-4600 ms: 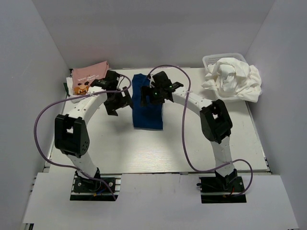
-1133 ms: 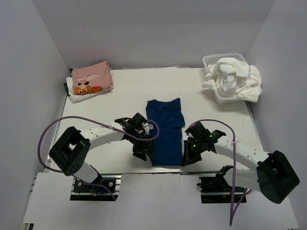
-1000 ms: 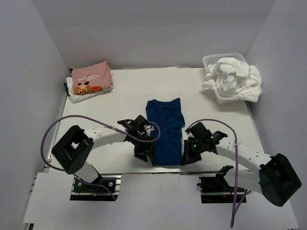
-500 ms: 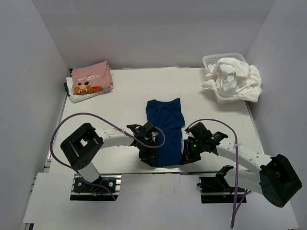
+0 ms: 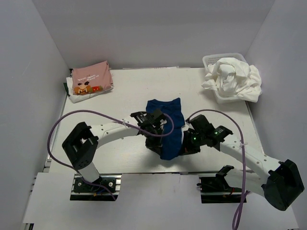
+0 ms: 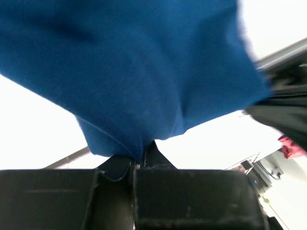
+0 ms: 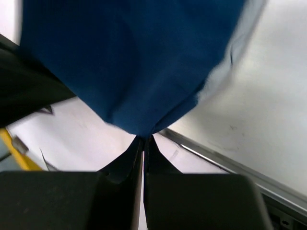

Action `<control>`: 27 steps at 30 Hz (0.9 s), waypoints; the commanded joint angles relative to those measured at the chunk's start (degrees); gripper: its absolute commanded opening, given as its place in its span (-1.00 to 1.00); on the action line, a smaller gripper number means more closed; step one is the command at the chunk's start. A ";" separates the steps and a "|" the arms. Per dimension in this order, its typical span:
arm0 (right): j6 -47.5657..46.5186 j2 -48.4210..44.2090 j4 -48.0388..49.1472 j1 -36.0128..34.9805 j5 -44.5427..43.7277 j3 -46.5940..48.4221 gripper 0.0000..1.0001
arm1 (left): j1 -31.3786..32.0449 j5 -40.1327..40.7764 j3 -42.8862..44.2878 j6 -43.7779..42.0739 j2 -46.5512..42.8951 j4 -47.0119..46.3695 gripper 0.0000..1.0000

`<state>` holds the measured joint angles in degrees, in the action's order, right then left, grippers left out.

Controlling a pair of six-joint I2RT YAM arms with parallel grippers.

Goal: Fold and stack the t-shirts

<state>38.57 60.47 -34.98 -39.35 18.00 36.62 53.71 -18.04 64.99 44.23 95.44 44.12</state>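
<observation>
The navy blue t-shirt (image 5: 168, 125) lies lengthwise in the middle of the table, its near hem lifted off the surface. My left gripper (image 5: 154, 143) is shut on the hem's left corner, and in the left wrist view blue cloth (image 6: 144, 81) hangs pinched between the jaws of the left gripper (image 6: 141, 155). My right gripper (image 5: 186, 147) is shut on the hem's right corner; the right wrist view shows blue cloth (image 7: 134, 62) hanging from the closed tips of the right gripper (image 7: 144, 138). A folded pink t-shirt (image 5: 91, 76) with a cartoon print lies at the back left. White t-shirts (image 5: 235, 79) are heaped at the back right.
A white mesh basket (image 5: 211, 60) stands at the back right under the white heap. The pink shirt rests on a white folded piece (image 5: 79, 97). Purple cables loop over both arms. The table's metal front edge (image 5: 144, 173) runs just behind the arm bases.
My left gripper slid in to the hem's left corner and closed on it. Both grippers then rose and moved away from the front edge, lifting the near hem over the shirt.
</observation>
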 commanded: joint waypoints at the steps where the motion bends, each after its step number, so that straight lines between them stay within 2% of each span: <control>1: -0.16 -0.79 -3.24 0.24 -5.51 7.84 -1.00 | -1.15 3.52 7.85 -2.74 -0.70 7.81 -1.00; 5: -0.51 1.93 -5.62 1.12 -11.21 14.43 -1.00 | -1.86 9.15 20.75 -3.89 3.17 18.42 -1.00; 8: -2.00 4.48 -6.41 2.96 -14.29 20.48 -1.00 | -4.75 13.73 28.05 -4.41 5.45 23.10 -1.00; 13: -5.51 9.31 -8.08 5.42 -19.65 30.07 -1.00 | -10.89 14.87 38.95 -6.34 9.76 25.40 -1.00; 19: -9.29 15.63 -7.12 9.73 -20.46 38.24 -1.00 | -17.40 13.38 50.38 -9.07 15.12 26.99 -1.00; 24: -12.10 21.96 -3.88 13.77 -18.61 42.74 -1.00 | -21.71 6.02 54.43 -10.39 21.00 24.88 -1.00; 27: -12.90 26.09 -1.86 15.62 -15.10 45.55 -1.00 | -24.26 4.86 59.08 -10.39 24.52 24.08 -1.00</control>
<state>28.40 84.05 -40.05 -25.56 1.39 78.43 31.97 -10.70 119.57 35.29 118.08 68.62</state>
